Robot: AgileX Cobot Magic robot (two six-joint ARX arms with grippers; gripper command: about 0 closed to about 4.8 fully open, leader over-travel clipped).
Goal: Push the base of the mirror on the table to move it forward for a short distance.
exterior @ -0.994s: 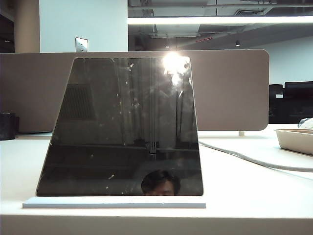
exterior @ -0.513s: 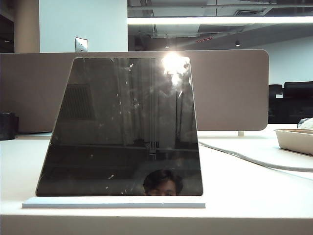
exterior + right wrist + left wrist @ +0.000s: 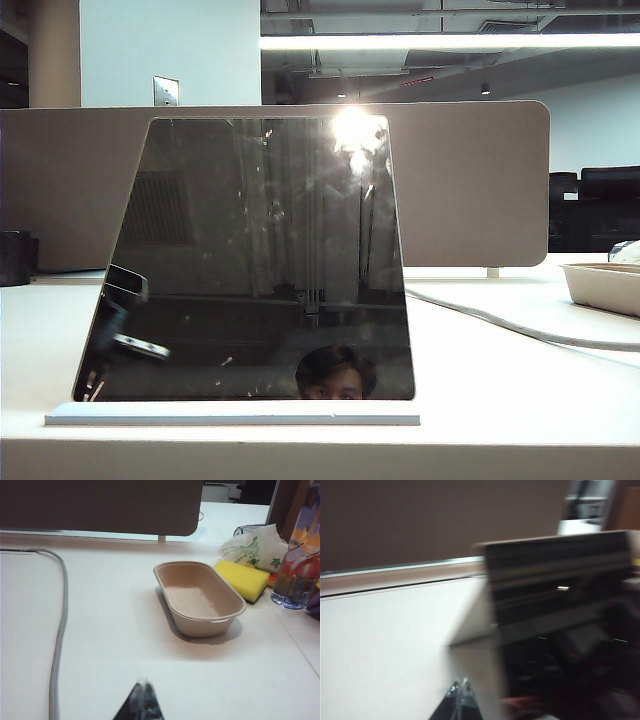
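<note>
Exterior view shows the broad white worktop [image 3: 520, 380] with the mirror [image 3: 250, 260] standing near its front edge, dark glass tilted back against the beige partition board [image 3: 480, 180] behind. The base of the mirror [image 3: 232, 414], a thin white slab, lies flat on the worktop and juts slightly past the glass on both sides. No arm appears directly in this view; only a dark reflection in the lower left of the glass hints at one.

Left wrist view, blurred by motion, places the mirror ahead and to one side of the left tool [image 3: 460, 690], near but not touching, with bare worktop between them. Its fingertips show pressed together into a single point. The right tool [image 3: 142, 687], likewise closed to a point, hangs over open worktop well apart from the mirror, with a beige oval tray [image 3: 200, 597] ahead, a grey cable [image 3: 60, 625] to one side, and a yellow sponge [image 3: 242, 580] beyond the tray.

Judged from this, the approach is in hand and the push not yet begun. The next move calls for the left tool to drop low, meet the slab's edge rather than the glass, and press gently so the panel does not tip.
</note>
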